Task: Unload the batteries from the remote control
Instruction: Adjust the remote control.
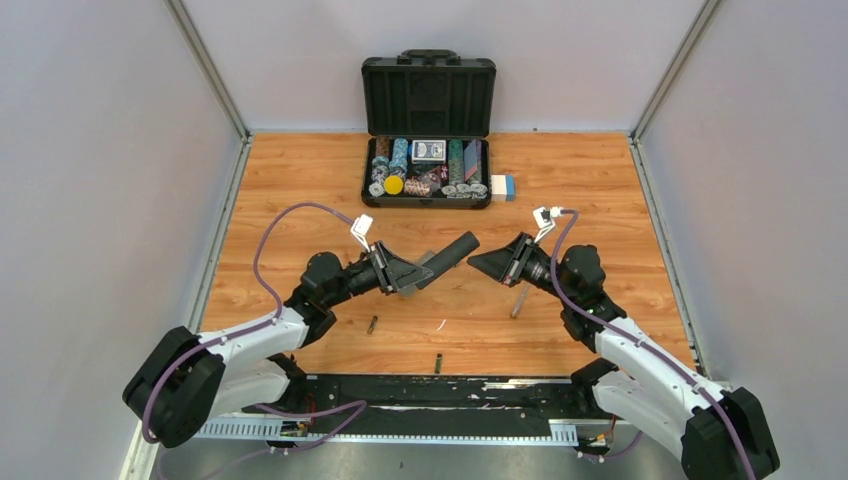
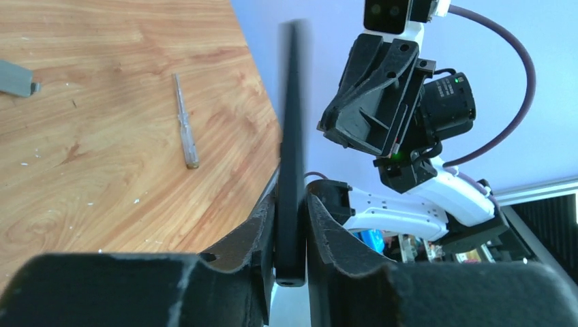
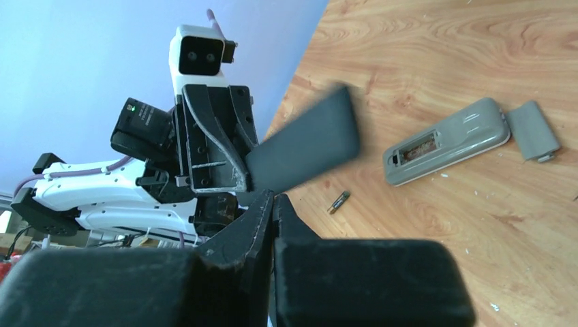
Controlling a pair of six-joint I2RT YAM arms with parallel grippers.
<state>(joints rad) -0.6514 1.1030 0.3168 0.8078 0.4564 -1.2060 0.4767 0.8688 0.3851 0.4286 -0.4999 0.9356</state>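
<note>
My left gripper (image 1: 418,272) is shut on one end of a slim black remote (image 1: 452,252) and holds it off the table, pointing to the back right. In the left wrist view (image 2: 292,204) the remote (image 2: 292,136) stands edge-on between the jaws. My right gripper (image 1: 478,262) is shut and empty, its tip just in front of the remote's free end; the right wrist view (image 3: 274,197) shows the remote (image 3: 307,146) beyond it. Two batteries (image 1: 372,324) (image 1: 438,363) lie on the wood near the front. One battery (image 3: 339,201) shows in the right wrist view.
A grey remote (image 3: 446,139) with its compartment open lies beside its grey cover (image 3: 534,129). A slim pen-like tool (image 1: 518,300) (image 2: 184,122) lies under the right arm. An open black poker case (image 1: 428,150) and a small white-blue box (image 1: 502,187) stand at the back.
</note>
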